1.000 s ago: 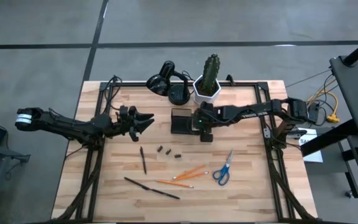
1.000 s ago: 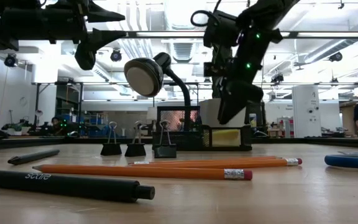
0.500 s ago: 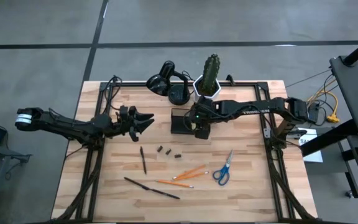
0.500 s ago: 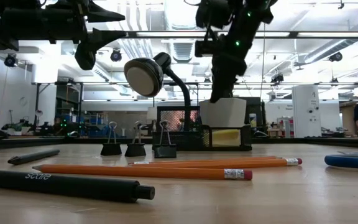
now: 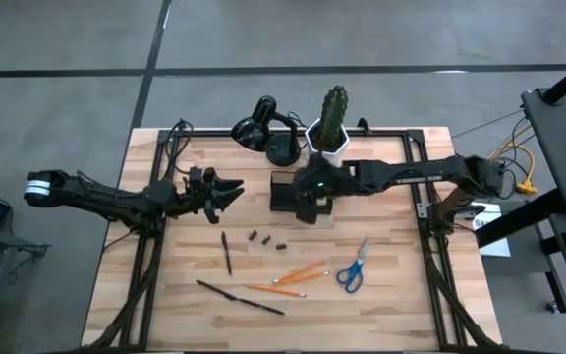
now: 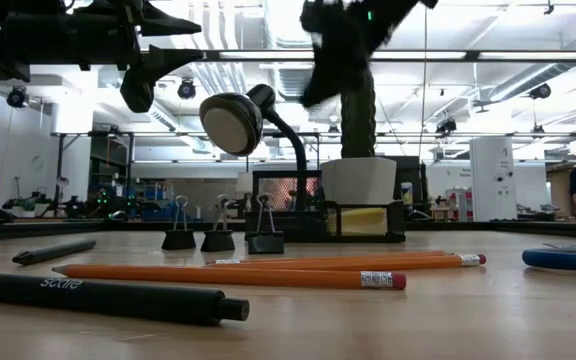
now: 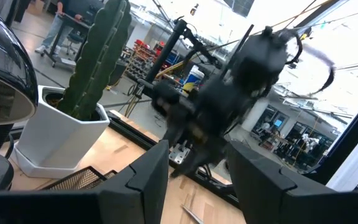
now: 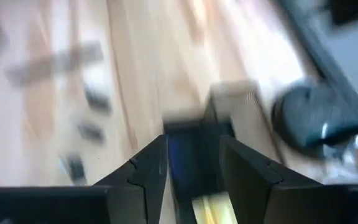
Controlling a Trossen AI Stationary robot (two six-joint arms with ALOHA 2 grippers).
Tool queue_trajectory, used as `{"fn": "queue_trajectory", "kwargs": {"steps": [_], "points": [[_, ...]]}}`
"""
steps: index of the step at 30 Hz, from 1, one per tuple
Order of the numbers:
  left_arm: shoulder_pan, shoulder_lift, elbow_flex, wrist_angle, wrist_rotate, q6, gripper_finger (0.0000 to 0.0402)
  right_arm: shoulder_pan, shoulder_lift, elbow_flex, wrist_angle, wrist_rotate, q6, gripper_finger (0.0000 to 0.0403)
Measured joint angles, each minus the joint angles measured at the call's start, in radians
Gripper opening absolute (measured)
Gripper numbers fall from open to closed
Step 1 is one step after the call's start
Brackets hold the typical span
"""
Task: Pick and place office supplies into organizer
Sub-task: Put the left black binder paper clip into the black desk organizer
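The black organizer (image 5: pixel 281 189) stands at the table's far middle, and a yellow sticky-note pad (image 6: pixel 363 221) lies inside it. My right gripper (image 5: pixel 306 205) hovers open above it, holding nothing; in the right wrist view (image 8: pixel 192 149) the pad (image 8: pixel 205 210) shows below the fingers. My left gripper (image 5: pixel 236 189) waits open in the air left of the organizer. On the table lie blue-handled scissors (image 5: pixel 352 267), orange pencils (image 5: pixel 298 275), two dark pens (image 5: pixel 226 253) (image 5: pixel 241 297) and small binder clips (image 5: pixel 266 238).
A black desk lamp (image 5: pixel 263 133) and a white pot with a cactus (image 5: pixel 330 133) stand just behind the organizer. The pencils (image 6: pixel 268 272) and a pen (image 6: pixel 98 297) lie near the table's front. Bare wood shows at the table's right (image 5: pixel 391 246).
My right gripper has risen from just over the organizer to well above it, drifting a little toward the table's left and rolling as it went. The yellow pad stays in the organizer.
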Motion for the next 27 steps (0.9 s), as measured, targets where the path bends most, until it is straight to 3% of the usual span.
{"fn": "queue_trajectory", "kwargs": {"steps": [7,15,27], "points": [[0.000,0.000,0.000,-0.001,0.000,0.000,0.0148,0.004,-0.170,-0.103,0.250,-0.001,0.079,0.0126],[0.000,0.000,0.000,-0.011,0.000,0.001,0.0148,0.004,-0.504,-0.336,0.529,0.002,0.108,0.0123],[0.000,0.000,0.000,-0.010,0.000,0.008,0.0148,0.004,-1.018,-0.726,0.529,0.013,0.174,0.0107]]}}
